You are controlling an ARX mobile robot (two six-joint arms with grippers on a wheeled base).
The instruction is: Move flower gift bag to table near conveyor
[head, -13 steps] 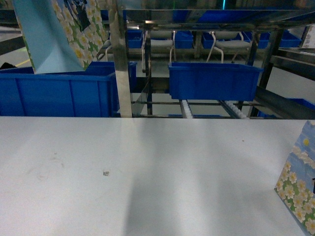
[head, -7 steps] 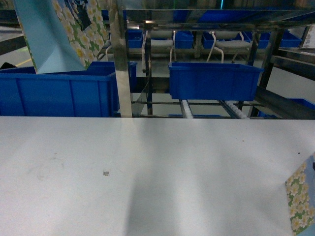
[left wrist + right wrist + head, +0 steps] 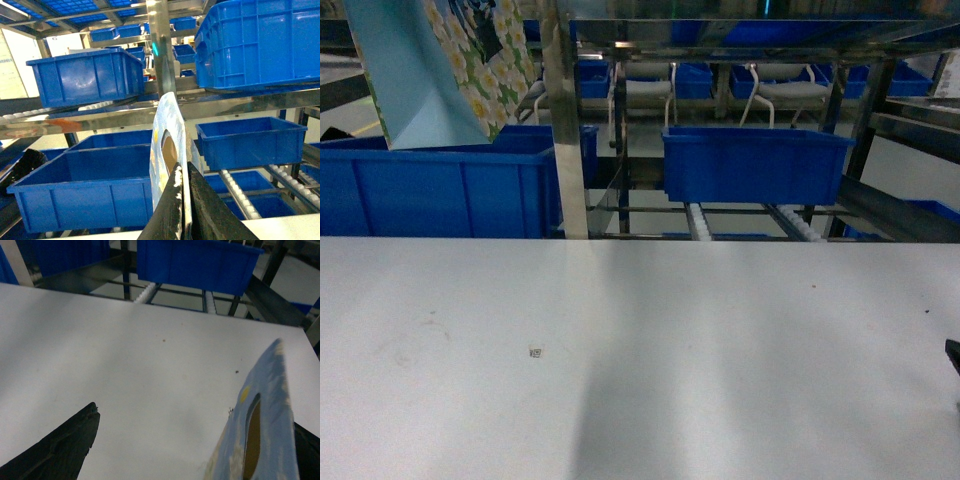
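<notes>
L gripper (image 3: 183,200): the two dark fingers (image 3: 172,210) are pressed together on the top edge of a flower gift bag (image 3: 168,145), seen edge-on in the L wrist view. The bag's thin rim runs straight up from between the jaws, long axis vertical, w/ an oval handle cut-out just above the pinch. In the head view the same bag (image 3: 440,60) is seen top left, raised above a large blue bin (image 3: 440,185); its pale blue side panel and floral face are tilted, lower corner pointing down toward the bin's rim. It is held off the table (image 3: 640,360), over the conveyor (image 3: 563,120).

Beyond the L jaws, more blue bins are seen on the steel tiers: one lower L (image 3: 85,185), one R (image 3: 250,140), two on the tier above. White rollers (image 3: 239,192) are visible lower R.

R gripper (image 3: 195,445): jaws spread wide. One dark finger (image 3: 60,450) is seen at lower L; the other is barely visible at the frame's R edge. A second gift bag (image 3: 265,425), blue w/ handle slot, stands between them near the R finger; whether it's touched can't be told. Its top edge points away from the camera, up-frame. It stands on the white table; past the far edge a blue bin (image 3: 200,262) sits on the rack.

In the head view only a dark bit of the R gripper shows at the R edge.
</notes>
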